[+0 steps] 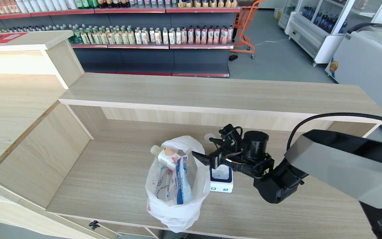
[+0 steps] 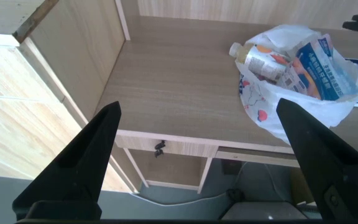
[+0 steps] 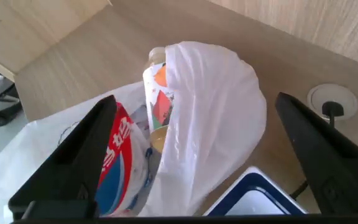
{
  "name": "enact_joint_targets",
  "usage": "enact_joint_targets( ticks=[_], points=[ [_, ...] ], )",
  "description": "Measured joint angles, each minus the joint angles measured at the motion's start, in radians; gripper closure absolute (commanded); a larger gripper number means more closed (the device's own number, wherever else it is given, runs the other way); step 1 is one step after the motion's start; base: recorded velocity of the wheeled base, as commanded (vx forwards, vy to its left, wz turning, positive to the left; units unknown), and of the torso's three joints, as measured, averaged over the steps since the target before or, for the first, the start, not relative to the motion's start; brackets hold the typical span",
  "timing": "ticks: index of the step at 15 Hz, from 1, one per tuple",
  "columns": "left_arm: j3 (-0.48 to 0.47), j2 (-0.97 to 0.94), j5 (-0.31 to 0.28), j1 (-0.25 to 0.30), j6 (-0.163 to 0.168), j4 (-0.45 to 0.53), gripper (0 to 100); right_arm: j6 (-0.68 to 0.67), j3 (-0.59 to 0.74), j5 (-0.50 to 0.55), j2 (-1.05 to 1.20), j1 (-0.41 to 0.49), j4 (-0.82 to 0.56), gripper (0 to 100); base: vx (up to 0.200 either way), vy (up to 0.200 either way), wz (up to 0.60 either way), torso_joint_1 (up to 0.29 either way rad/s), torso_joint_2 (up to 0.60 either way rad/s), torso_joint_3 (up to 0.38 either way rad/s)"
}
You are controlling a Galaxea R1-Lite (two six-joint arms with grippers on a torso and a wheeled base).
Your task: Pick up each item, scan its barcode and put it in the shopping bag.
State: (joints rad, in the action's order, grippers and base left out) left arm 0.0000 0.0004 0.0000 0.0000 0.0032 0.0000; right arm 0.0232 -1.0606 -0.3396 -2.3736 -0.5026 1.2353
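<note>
Bottle (image 1: 165, 156) and blue packet (image 1: 182, 181) sit in the shopping bag (image 1: 174, 212) — my right gripper (image 1: 203, 148) and left gripper (image 2: 199, 107) gape empty; scanning is probably finished.

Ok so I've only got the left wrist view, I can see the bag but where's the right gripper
Observer: The right gripper hangs by the mouth of the bag, above the scanner.
Operator: Is it holding anything?
Observer: No. Its fingers are spread wide with nothing held between them, as the right wrist view shows.
</note>
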Motion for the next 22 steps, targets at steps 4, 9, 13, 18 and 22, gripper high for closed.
enact_joint_targets(
  ticks=[4, 9, 13, 18, 22],
  points=[
    [0.000, 0.000, 0.000, 0.000, 0.000, 0.000, 0, -0.097, 0.280, -0.008, 0.360, 0.073, -0.101, 0, 0.000, 0.000, 0.00, 0.000, 0.00, 0.000],
    [0.000, 0.000, 0.000, 0.000, 0.000, 0.000, 0, -0.119, 0.600, -0.022, 0.853, 0.207, -0.313, 0, 0.000, 0.000, 0.00, 0.000, 0.00, 0.000],
    [0.000, 0.000, 0.000, 0.000, 0.000, 0.000, 0, -0.064, 0.810, 0.077, 1.325, 0.306, -0.638, 0, 0.000, 0.000, 0.00, 0.000, 0.00, 0.000],
    [0.000, 0.000, 0.000, 0.000, 0.000, 0.000, 0, -0.020, 0.990, 0.156, 1.966, 0.424, -1.068, 0, 0.000, 0.000, 0.00, 0.000, 0.00, 0.000],
    [0.000, 0.000, 0.000, 0.000, 0.000, 0.000, 0, 0.043, 1.050, 0.284, 2.286, 0.489, -1.216, 0, 0.000, 0.000, 0.00, 0.000, 0.00, 0.000]
  ],
)
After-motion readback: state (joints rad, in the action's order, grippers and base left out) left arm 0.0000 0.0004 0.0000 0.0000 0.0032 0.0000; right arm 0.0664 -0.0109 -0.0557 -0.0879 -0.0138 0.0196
